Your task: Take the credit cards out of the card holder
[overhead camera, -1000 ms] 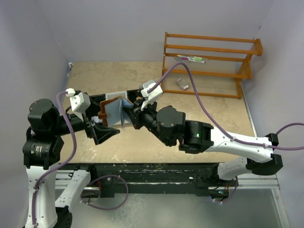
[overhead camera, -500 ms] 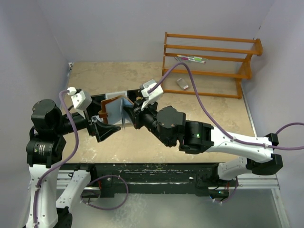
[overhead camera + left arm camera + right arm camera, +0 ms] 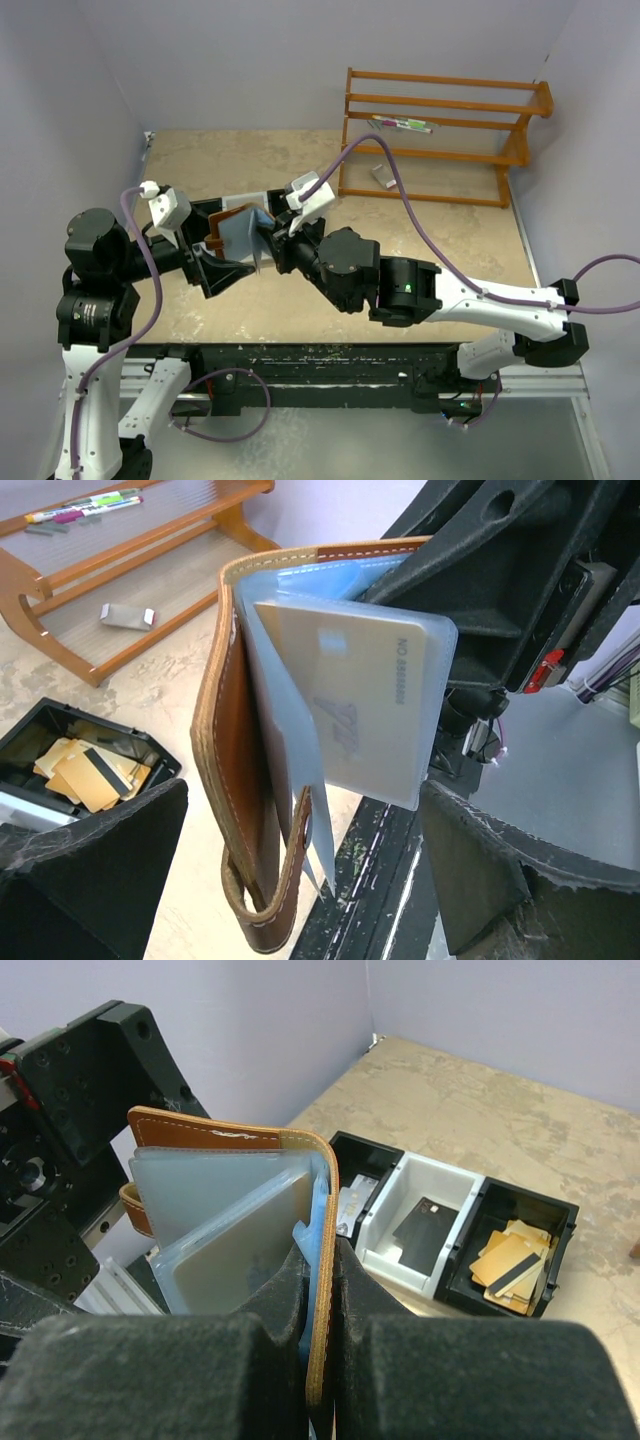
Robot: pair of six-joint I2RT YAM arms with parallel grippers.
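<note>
Card holder, brown leather, raised above tabletop, pinched in closed right fingers, nudged slightly toward wide-open left fingers; credit cards still sleeved, extraction likely next.

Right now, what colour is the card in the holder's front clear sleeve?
Pale tan-gold card in the card holder, clearest in the left wrist view.

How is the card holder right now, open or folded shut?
Open. The card holder has its brown cover swung apart and clear sleeves fanned out, a tan card in one. The right claw pinches one flap.
</note>
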